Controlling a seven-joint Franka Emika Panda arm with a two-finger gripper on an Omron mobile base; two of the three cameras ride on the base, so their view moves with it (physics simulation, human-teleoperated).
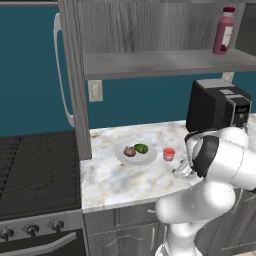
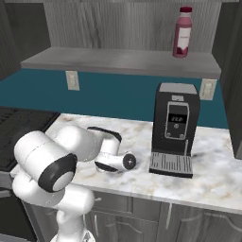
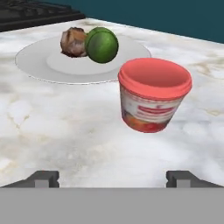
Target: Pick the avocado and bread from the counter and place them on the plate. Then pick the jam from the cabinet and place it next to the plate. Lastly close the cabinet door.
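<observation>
- Left base view: the avocado (image 1: 141, 148) and bread (image 1: 130, 151) sit on the plate (image 1: 124, 158). The jam (image 1: 169, 154) stands beside it on the counter (image 1: 115, 180).
- Right base view: the cabinet (image 2: 118, 60) is open; its door needs closing.
- Hand view: the jaws (image 3: 116, 178) are wide open, empty, near the jam.

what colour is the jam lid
Pinkish red, on the jam; the hand view shows it best.

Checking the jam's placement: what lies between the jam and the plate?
Nothing: hand view shows bare counter between jam and plate.
</observation>
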